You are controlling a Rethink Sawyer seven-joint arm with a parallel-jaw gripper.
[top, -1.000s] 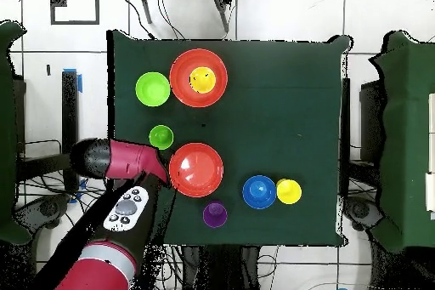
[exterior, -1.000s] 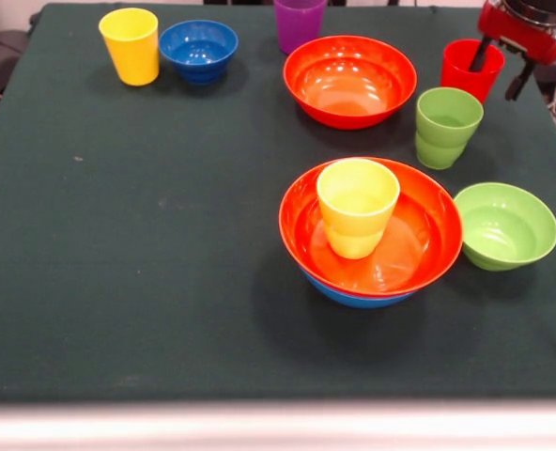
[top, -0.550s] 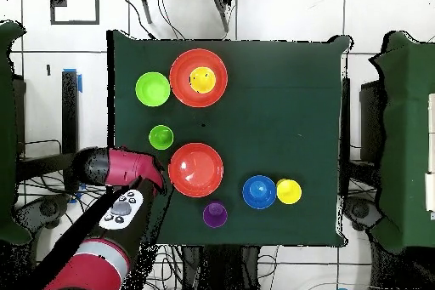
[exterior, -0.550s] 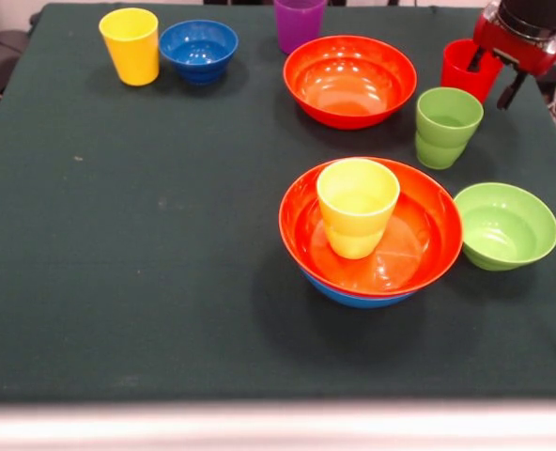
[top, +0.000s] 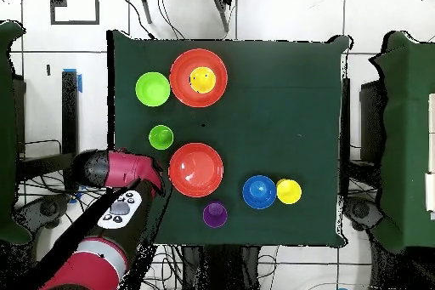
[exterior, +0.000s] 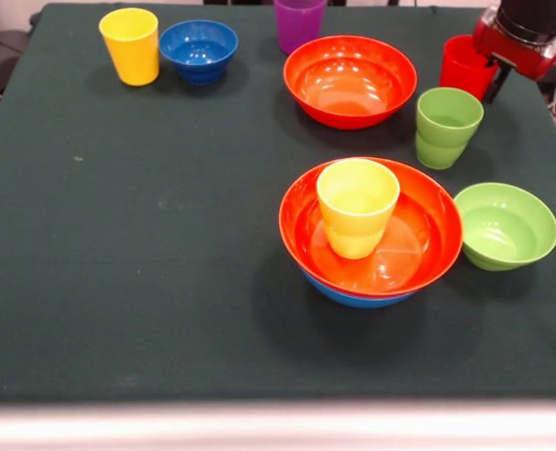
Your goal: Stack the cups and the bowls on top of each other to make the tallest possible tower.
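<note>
Front view, glossy yellow-orange cup (exterior: pixel 357 206) upright in orange-red bowl (exterior: pixel 419 246)

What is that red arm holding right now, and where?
The red cup, held by its rim, at the far right of the table.

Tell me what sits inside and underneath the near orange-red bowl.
Inside the orange-red bowl a yellow-orange cup stands upright, left of centre. Underneath, only a blue rim of another bowl shows; the rest of it is covered.
</note>
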